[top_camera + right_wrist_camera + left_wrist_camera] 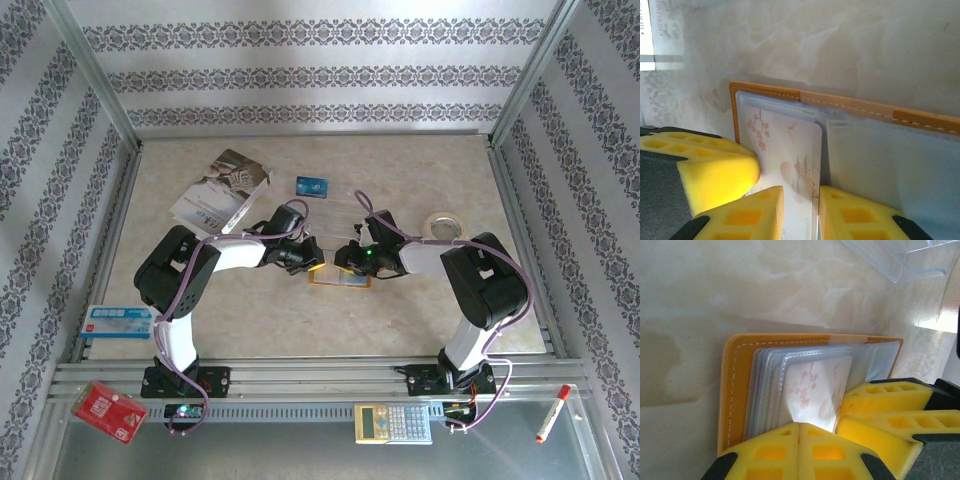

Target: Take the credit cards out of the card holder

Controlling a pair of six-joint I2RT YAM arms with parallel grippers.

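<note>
Just left of frame centre in the top view, the left gripper has its yellow pads pressed together, tips at the pale blossom-printed card. The orange card holder lies open and flat at mid-table between both grippers, its grey-blue clear pockets fanned. The right gripper stands narrowly apart, astride that card's edge. Bare table lies below the holder, and a blue card lies above it.
</note>
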